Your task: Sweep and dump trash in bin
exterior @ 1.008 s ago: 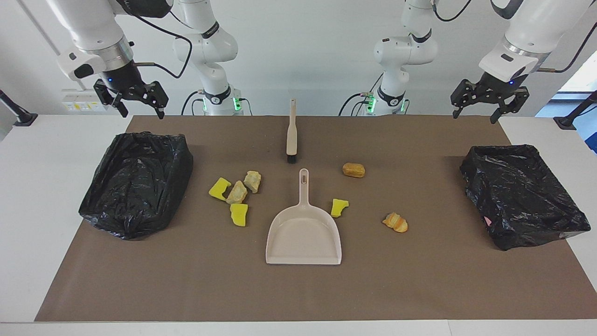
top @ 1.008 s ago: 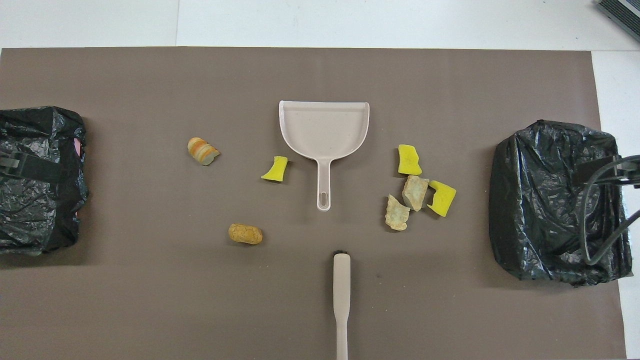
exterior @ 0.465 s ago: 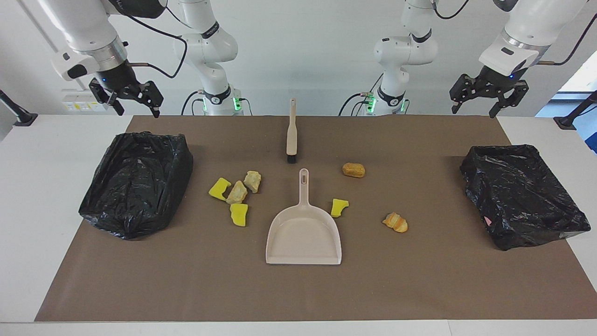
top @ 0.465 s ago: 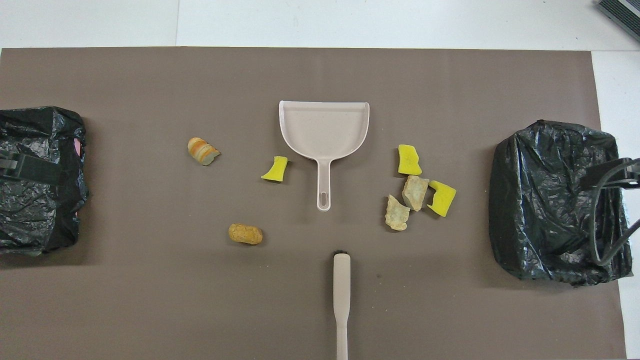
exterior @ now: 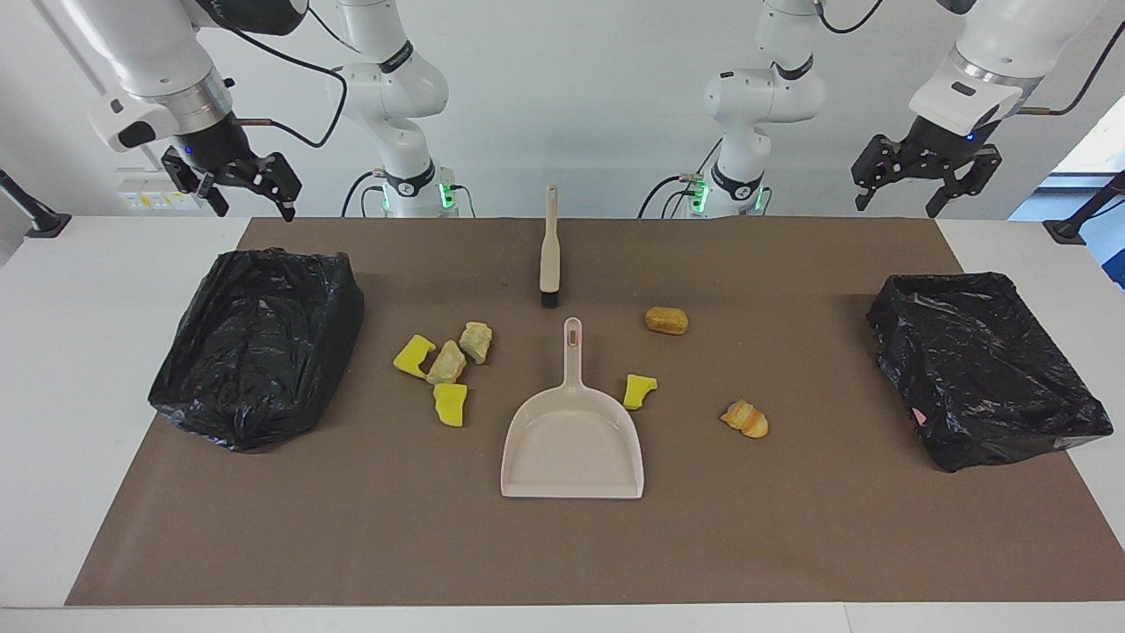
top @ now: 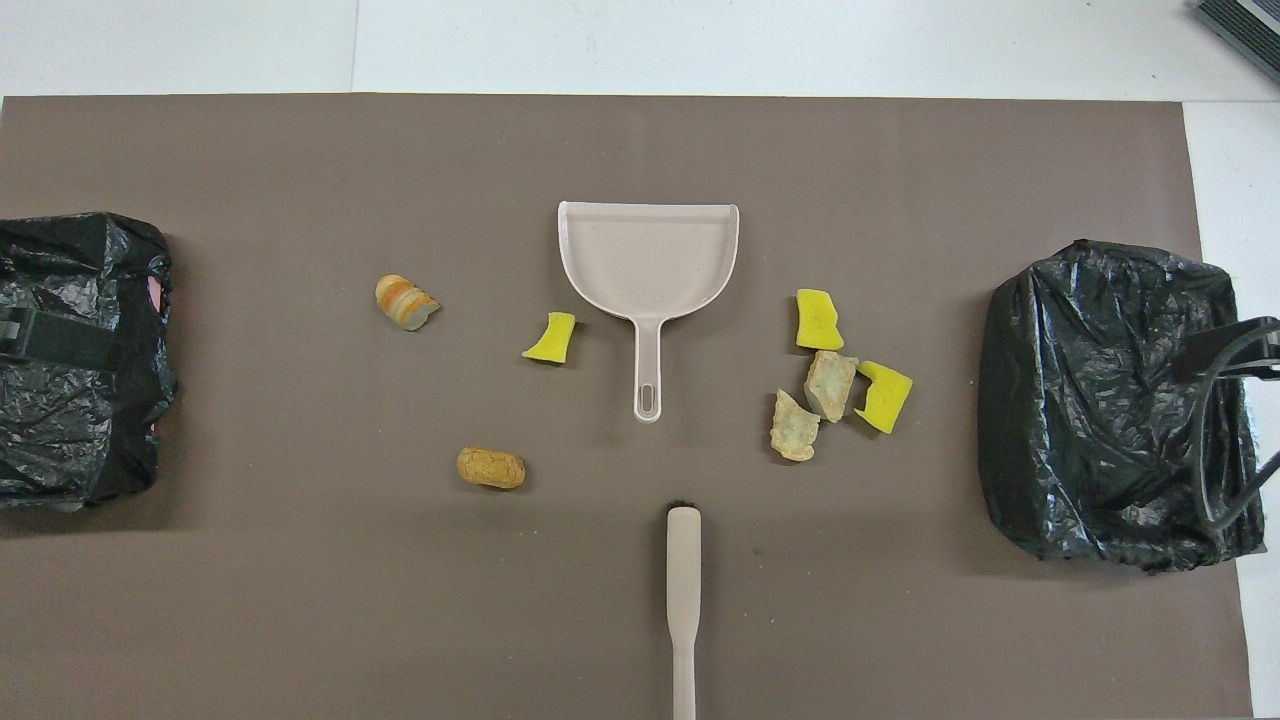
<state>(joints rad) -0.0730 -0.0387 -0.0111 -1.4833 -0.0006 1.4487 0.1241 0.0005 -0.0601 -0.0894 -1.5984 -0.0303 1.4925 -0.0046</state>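
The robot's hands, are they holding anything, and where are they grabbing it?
Nothing is held. The left gripper and right gripper hang open in the air, while the brush and dustpan lie untouched on the table.

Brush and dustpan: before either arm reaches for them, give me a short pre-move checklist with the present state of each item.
1. Brush free, lying flat, handle toward the robots: ok.
2. Dustpan flat on the mat, pan bare, handle toward the robots: ok.
3. Left pincer open, holding nothing, raised over the left arm's end of the table: ok.
4. Right pincer open, holding nothing, raised near its bin: ok.
5. All seven trash pieces on the mat: ok.
6. Second bin mouth open enough to take a dump: cannot tell.
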